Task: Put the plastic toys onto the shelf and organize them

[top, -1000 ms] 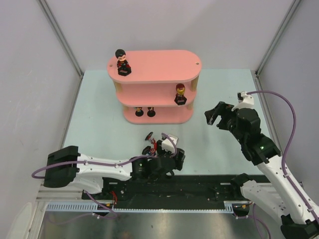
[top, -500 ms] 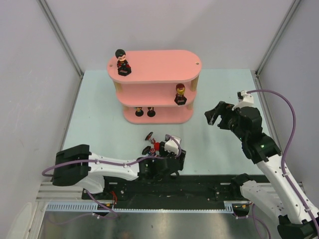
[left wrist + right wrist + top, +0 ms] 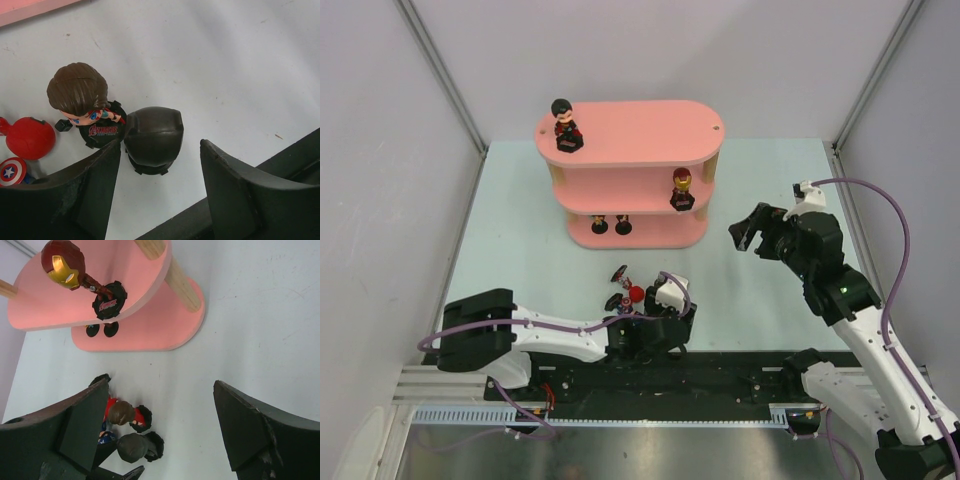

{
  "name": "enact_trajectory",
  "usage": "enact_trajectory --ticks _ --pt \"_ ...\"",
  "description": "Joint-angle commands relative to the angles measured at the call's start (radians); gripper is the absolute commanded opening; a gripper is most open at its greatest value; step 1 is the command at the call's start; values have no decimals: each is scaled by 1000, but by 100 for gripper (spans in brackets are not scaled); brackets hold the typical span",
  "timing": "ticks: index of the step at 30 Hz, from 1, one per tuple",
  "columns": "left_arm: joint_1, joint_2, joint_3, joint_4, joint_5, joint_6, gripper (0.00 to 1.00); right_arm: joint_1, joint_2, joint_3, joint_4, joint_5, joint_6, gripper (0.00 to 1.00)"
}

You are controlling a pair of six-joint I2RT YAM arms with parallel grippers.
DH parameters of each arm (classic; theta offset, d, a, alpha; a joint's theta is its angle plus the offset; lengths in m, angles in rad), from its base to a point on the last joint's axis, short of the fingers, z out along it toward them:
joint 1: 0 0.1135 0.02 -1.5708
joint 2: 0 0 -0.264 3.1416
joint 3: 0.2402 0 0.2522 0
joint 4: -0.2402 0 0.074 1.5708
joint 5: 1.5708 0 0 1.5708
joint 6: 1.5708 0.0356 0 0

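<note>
The pink shelf (image 3: 640,133) stands at the back of the table. A dark-haired toy (image 3: 564,124) stands on its top tier and a red-gold toy (image 3: 681,188) on the middle tier. Two more toys (image 3: 611,225) stand on the bottom tier, half hidden. Several toys (image 3: 625,288) cluster on the table in front. My left gripper (image 3: 160,146) is open and low over them. The black-headed toy (image 3: 153,137) is between its fingers, close to the left finger (image 3: 95,185). A brown-haired toy (image 3: 80,95) stands beside it and a red-headed toy (image 3: 30,138) lies on its side nearby. My right gripper (image 3: 757,228) hangs open and empty, right of the shelf.
The right wrist view shows the shelf's bottom board (image 3: 150,325), a wooden post (image 3: 181,286) and the red-gold toy (image 3: 62,262) above. A black rail (image 3: 720,375) runs along the near table edge, just behind the left gripper. Grey walls stand on both sides.
My left arm has shifted right and closed in over the toy cluster. The right arm has barely moved. No toy has moved.
</note>
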Motion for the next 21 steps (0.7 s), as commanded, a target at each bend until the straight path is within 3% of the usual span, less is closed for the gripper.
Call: enact_trajectory --ticks 1,15,21 --pt "-1 4 32 31 -28 -22 67 -5 1 11 10 -13 -18 91" --pt "-1 21 44 20 -36 -11 45 -8 9 11 7 -20 -15 91" --pt "-2 23 44 18 -36 -8 40 -8 12 11 5 -22 -14 91"
